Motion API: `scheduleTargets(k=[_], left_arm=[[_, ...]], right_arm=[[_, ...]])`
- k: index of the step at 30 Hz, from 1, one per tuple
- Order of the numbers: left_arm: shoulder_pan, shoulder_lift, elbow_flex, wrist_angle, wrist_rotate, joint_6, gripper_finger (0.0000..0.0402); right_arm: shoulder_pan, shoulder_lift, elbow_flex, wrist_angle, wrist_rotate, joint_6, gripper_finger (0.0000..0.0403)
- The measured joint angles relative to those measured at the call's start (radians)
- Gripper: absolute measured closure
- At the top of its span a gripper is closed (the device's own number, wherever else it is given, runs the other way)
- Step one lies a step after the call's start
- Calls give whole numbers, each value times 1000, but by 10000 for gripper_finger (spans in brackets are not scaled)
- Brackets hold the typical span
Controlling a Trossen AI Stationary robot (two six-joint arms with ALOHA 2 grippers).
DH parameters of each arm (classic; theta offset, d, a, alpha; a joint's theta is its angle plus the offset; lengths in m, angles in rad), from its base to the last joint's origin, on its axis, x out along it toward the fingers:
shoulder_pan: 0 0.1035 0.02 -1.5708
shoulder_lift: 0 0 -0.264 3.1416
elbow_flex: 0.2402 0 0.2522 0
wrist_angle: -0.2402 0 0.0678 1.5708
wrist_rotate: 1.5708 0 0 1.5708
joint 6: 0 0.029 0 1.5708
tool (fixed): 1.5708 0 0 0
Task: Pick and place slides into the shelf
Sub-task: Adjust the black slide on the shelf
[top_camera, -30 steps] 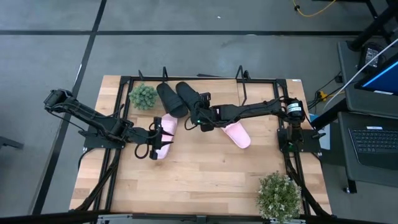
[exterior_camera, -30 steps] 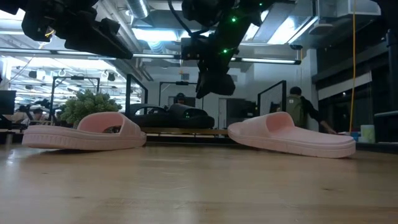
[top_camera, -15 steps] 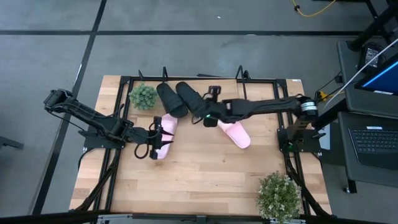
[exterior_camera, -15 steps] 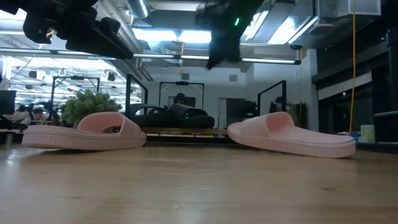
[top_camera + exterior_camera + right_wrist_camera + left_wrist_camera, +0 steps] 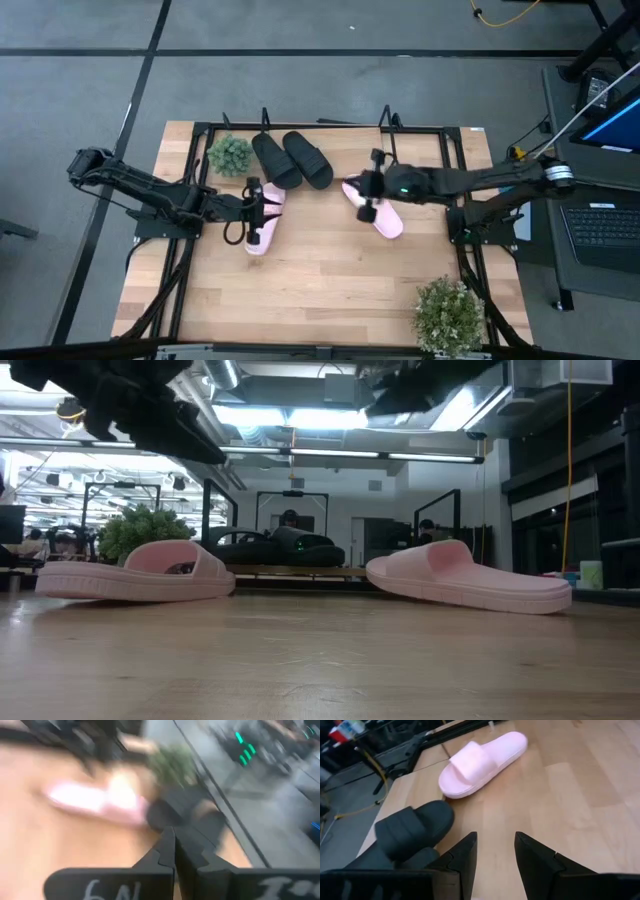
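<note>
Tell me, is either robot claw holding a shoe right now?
No. The right claw is shut on nothing, above a pink slide. The left claw is open over the other pink slide, not gripping it.

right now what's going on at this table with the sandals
Two robot arms are sorting slides. Both black slides lie side by side at the table's far edge, at the shelf. The right gripper, fingers shut and empty, hangs over the right pink slide. The left gripper, fingers open, hovers at the left pink slide. Both pink slides lie flat on the table.
</note>
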Motion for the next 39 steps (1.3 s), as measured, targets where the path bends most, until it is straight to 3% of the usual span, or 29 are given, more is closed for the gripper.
scheduleTargets(k=[4, 13, 19, 26, 33, 39], left_arm=[[54, 0, 0, 9, -4, -47, 278], [154, 7, 3, 47, -29, -14, 278], [189, 95, 106, -19, -44, 0, 278], [220, 264, 277, -264, -143, -71, 278], [219, 404, 409, -405, -161, -96, 278], [219, 510, 513, -564, -247, -116, 278]], right_arm=[[28, -83, -169, 246, -104, 0, 400], [39, -140, -413, 519, -106, 4, 397], [39, -142, -441, 528, -106, 5, 395], [39, -141, -441, 509, -106, 25, 394], [39, -133, -442, 469, -106, 29, 394], [39, -133, -442, 469, -106, 29, 393]])
